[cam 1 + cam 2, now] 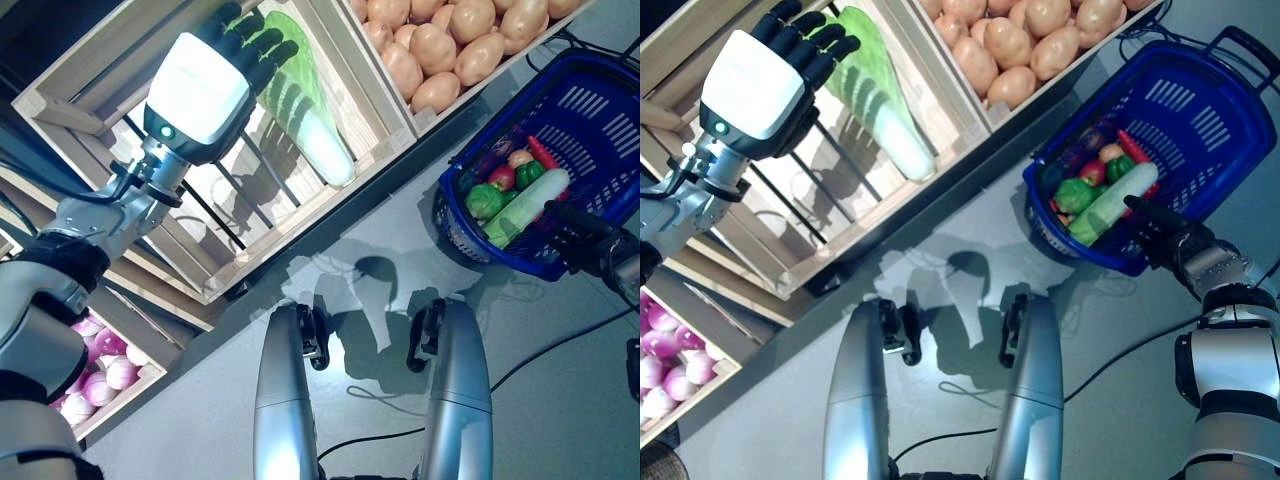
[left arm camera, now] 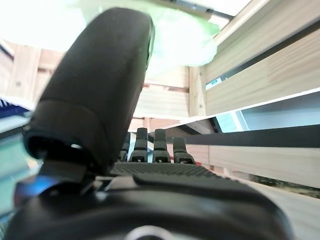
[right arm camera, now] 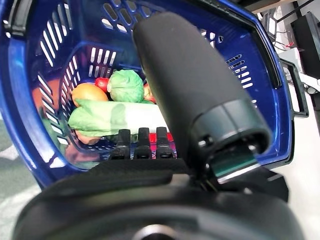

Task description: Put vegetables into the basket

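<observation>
Left hand (image 1: 205,85) is raised over the slatted wooden crate (image 1: 90,90), fingers straight and relaxed, holding nothing. Its fingertips reach the leafy end of a long green-and-white cabbage (image 1: 315,120) lying in that crate; contact cannot be judged.

Right hand (image 1: 1165,235) sits at the near rim of the blue basket (image 1: 1200,110), which stands on the grey floor. Its wrist view shows fingers straight, pointing into the basket, thumb standing out above.

Basket contents: a second long cabbage (image 3: 117,116) lying across the top, a round green head (image 3: 125,85), an orange-yellow piece (image 3: 86,92), and some red pieces.

The neighbouring crate holds potatoes (image 1: 440,45). A lower crate holds pink-white onions (image 1: 100,375).
</observation>
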